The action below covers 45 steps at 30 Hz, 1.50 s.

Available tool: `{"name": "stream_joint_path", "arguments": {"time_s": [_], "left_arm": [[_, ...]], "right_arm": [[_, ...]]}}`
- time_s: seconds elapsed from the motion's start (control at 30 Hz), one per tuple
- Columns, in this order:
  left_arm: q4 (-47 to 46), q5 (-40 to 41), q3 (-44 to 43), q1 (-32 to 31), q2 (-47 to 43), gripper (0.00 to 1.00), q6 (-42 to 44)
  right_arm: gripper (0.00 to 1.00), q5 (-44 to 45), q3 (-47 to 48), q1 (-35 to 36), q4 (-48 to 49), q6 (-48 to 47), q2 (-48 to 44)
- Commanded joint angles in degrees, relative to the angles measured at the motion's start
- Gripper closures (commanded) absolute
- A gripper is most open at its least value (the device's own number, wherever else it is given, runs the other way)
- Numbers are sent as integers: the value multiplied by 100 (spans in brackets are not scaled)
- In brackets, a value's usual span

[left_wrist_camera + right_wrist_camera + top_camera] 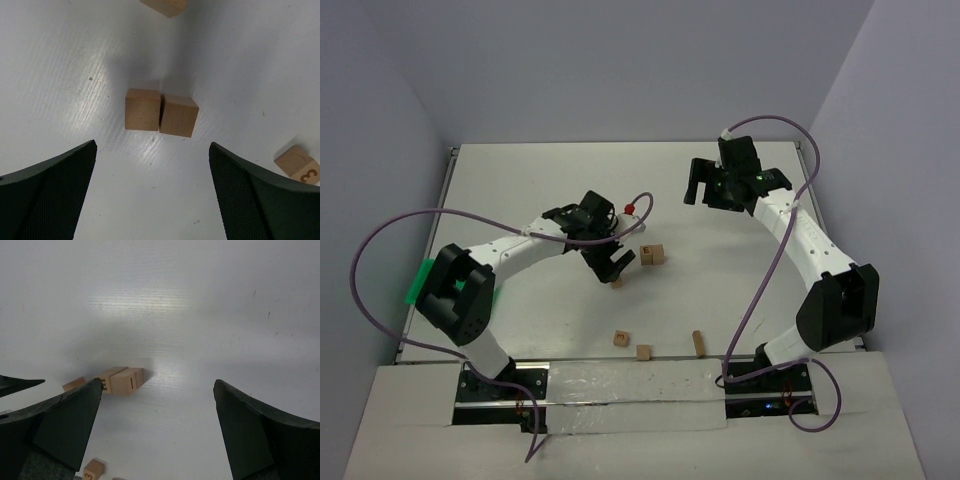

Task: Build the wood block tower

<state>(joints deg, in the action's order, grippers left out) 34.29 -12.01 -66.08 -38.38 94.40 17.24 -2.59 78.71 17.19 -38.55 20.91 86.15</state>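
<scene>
Both arms are hands-off at this point. The left gripper (614, 266) has its jaws spread wide with nothing in them. It hangs right over a plain pair (150, 111) of wood blocks that lie flush side by side on the table (520, 180), with one finger (50, 195) out on either side and clear of them.

I'm using the marked pair (652, 256) as my reference. That's two more cubes pushed together, dark marks on their faces, and they look one cube high, same as the plain pair.

- The plain pair sits just left of it and apart from it. From overhead the left gripper covers most of the plain pair.
- A cube printed with a 3 (297, 164), a second cube (643, 352) just beside that one, and a long, narrow block further right all lie well nearer the arm bases than the marked pair.
- The right gripper (156, 385) is beyond it to the right and well apart, jaws wide and empty. In its wrist view, its own finger blocks part of the plain pair.
- A small red knob (629, 209) sits beyond it to the left, beside the left wrist.
- The green tray (420, 280) is far left at the table edge, half hidden behind the left arm's elbow.
</scene>
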Motion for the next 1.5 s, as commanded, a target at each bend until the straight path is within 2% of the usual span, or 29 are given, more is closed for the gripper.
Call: {"name": "stream_joint_path", "arguments": {"time_s": [0.0,0.53,1.07,1.47], "left_arm": [[-224,-101,-355,-72,263,1,214],[-95,-135,-669,-223,940,1,439],[-54,-186,-694,-242,1133,17,438],[-54,-147,-630,-293,1213,19,385]], "right_arm": [[0,30,193,-45,145,-78,-103],[0,-64,144,-76,163,-71,-21],[0,-93,144,-75,162,-70,-18],[0,-123,211,-77,137,-70,38]]}}
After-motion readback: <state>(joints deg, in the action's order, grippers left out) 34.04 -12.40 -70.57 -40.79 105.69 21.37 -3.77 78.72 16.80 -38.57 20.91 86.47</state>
